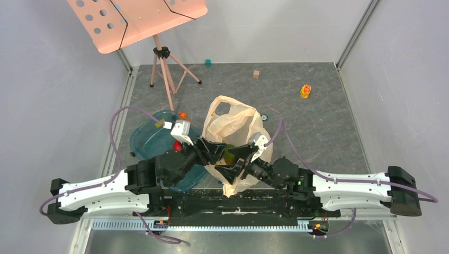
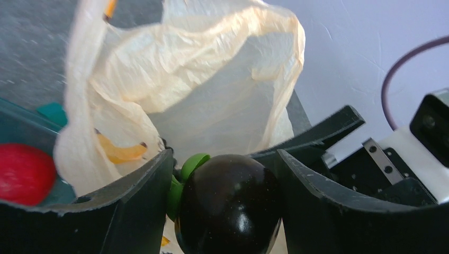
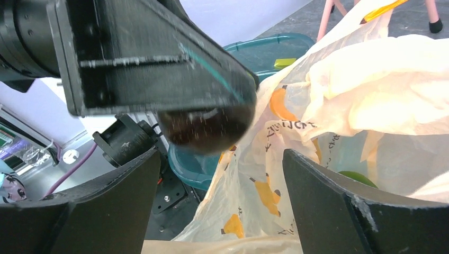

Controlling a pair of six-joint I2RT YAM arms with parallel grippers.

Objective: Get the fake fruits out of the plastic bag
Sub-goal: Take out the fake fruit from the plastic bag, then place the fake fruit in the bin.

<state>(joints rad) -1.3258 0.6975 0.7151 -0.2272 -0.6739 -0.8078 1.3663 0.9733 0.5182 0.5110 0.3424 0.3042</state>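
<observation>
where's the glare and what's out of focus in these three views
left wrist: small white glints on the glossy dark fruit in the left gripper; the plastic bag is bright and washed out, the red fruit at the edge soft. right wrist: the left gripper fills the top, close and slightly soft; the bag print is clearer. top external: even light, sharp, faint shadows.

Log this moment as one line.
left gripper: shut on dark fruit | right gripper: open at plastic bag | red fruit: in teal tray
</observation>
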